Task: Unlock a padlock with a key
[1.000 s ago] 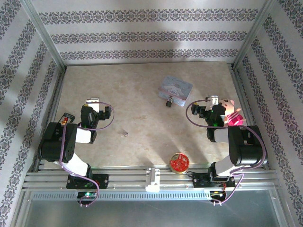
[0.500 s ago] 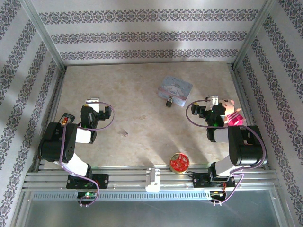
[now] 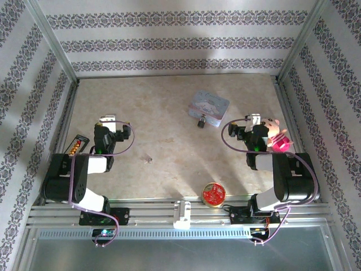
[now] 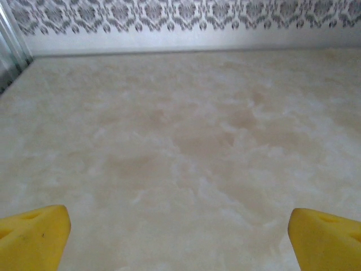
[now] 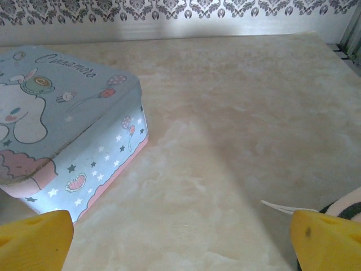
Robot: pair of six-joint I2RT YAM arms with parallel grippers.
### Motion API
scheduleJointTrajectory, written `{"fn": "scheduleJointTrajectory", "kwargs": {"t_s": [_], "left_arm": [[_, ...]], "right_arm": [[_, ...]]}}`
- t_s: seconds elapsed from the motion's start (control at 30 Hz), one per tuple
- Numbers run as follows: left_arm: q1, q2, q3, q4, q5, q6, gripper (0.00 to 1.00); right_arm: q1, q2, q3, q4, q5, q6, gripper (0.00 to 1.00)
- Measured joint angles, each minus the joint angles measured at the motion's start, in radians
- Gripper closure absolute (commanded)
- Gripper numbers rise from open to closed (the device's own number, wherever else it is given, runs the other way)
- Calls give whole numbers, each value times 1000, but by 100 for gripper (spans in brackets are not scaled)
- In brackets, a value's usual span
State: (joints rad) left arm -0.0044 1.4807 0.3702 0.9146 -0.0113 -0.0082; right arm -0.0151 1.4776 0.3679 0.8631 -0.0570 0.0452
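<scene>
Beige marbled worktop point(image 3: 169, 96), boxed in by striped floral wallpaper point(image 3: 169, 42).

- Left edge: small dark stick point(image 3: 77, 145) with orange dots. I can't make out what it is, and no writing is legible.
- Left gripper point(image 3: 111, 125) hangs over the left side. On my wrist feed the left gripper point(image 4: 180, 248) has its yellow fingertips point(image 4: 34, 237) spread wide, with bare worktop between them.
- Key point(image 3: 149, 160): a grey speck, lying loose left of centre and toward the near edge, well apart from both arms.
- Padlock point(image 3: 200, 121): right of centre, at the tin's near side. Too small to tell if the shackle is shut.
- Tin point(image 3: 209, 106): pastel, with a cartoon rabbit on the lid. On the right wrist feed the tin point(image 5: 62, 113) reads "Cinnamoro", the rest cut off.
- Round tin point(image 3: 214, 193), red and gold, at the near edge. Label unreadable.
- Right gripper point(image 3: 254, 125) is near the right edge. Wrist feed shows the right gripper point(image 5: 180, 248) fully apart and empty.
- Pink plush point(image 3: 276, 135) sits just beside it.

Progress, as I judge it: none. The key hasn't been picked up and the padlock hasn't been touched. Left to do: fetch the key, steady the padlock, insert, turn.
</scene>
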Motion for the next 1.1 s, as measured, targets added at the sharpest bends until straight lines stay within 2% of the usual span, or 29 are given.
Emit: {"fn": "scheduleJointTrajectory", "kwargs": {"t_s": [0.17,0.3,0.5,0.9,1.1], "left_arm": [[0,-81,0,-46,-39,-9,1],[0,-149,0,-96,-88,-32,1],[0,-267,-5,-182,-196,-142,1],[0,-582,51,-723,-199,-500,1],[-35,-674,76,-990,-148,-615,1]], "right_arm": [[16,-70,0,-46,45,0,2],[47,-150,33,-177,88,4,2],[106,-255,77,-338,168,12,2],[330,-413,136,-626,399,42,2],[459,-434,195,-743,523,61,2]]}}
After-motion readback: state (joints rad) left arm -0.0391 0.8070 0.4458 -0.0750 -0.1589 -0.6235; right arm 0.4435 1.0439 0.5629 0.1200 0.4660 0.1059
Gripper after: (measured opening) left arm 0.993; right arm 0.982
